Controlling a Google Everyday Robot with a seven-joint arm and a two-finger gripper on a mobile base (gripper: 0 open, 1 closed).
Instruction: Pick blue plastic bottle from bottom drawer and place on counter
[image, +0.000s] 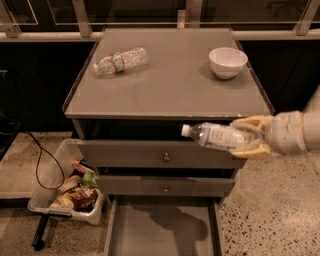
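Observation:
My gripper comes in from the right and is shut on the blue plastic bottle, a clear bottle with a white cap and pale label. It holds the bottle on its side, cap to the left, in front of the cabinet just below the counter's front edge. The counter is the flat grey cabinet top. The bottom drawer is pulled open below, a shallow grey tray with nothing showing in it but shadow.
A crinkled clear bottle lies on the counter's back left. A white bowl stands at the back right. Two knobbed drawers are shut. A white bin of snack packets and a black cable are on the floor at left.

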